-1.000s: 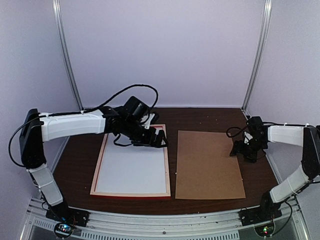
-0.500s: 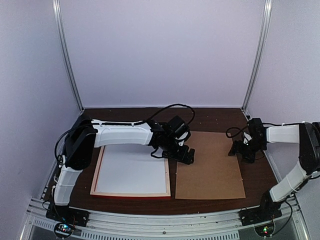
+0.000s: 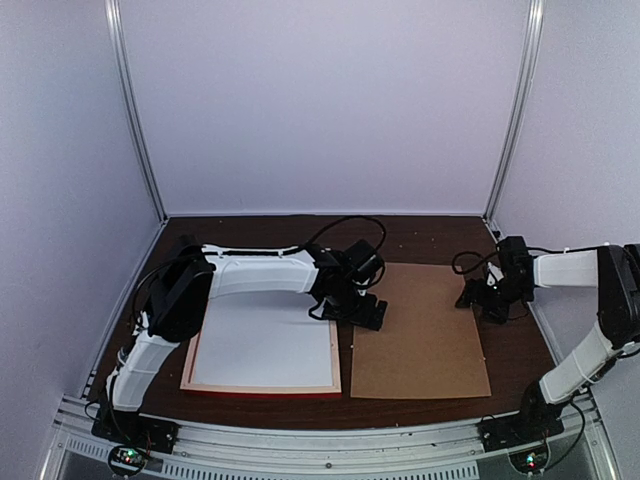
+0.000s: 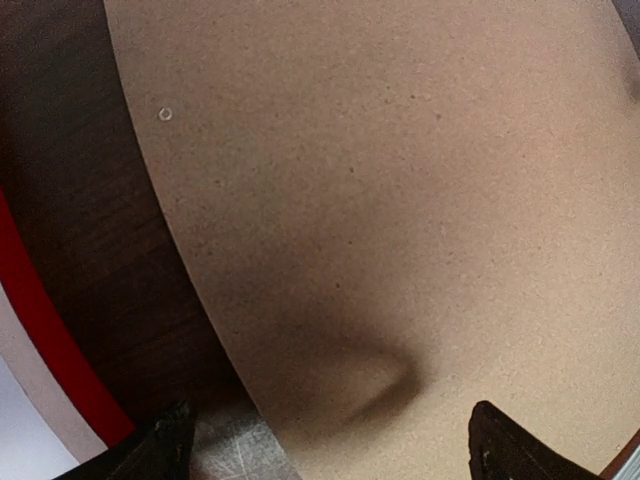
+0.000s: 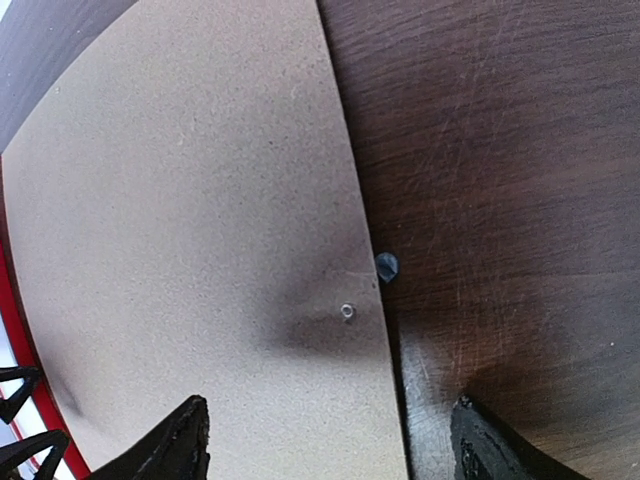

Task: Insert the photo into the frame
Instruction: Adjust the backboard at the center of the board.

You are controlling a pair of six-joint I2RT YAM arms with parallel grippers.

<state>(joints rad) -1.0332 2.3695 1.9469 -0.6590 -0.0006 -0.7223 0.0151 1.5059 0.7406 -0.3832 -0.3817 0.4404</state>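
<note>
The large thin rectangular picture frame (image 3: 260, 390), with a bright red outer edge and pale wood inner rails, is lying flat on the left part of the dark brown wooden table (image 3: 420, 235). It is acting as the only container in view. A plain white rectangular sheet (image 3: 265, 345) is lying inside it and filling the opening up to the rails. No printed side is facing up, so it cannot be determined whether this sheet is the photo.

A plain brown rectangular backing board (image 3: 420, 340) is lying flat just beside the frame on the right. A narrow strip of table is showing between them.

The left gripper (image 3: 366, 314) is hovering over the board's left edge with its jaws spread wide and nothing between them. In the left wrist view, one finger is standing over the table strip and the other over the board (image 4: 400, 200), with the frame's red edge (image 4: 50, 350) at the lower left.

The right gripper (image 3: 488, 300) is straddling the board's right edge near the far corner. Its jaws are also standing apart and holding nothing (image 5: 330, 440).
</note>
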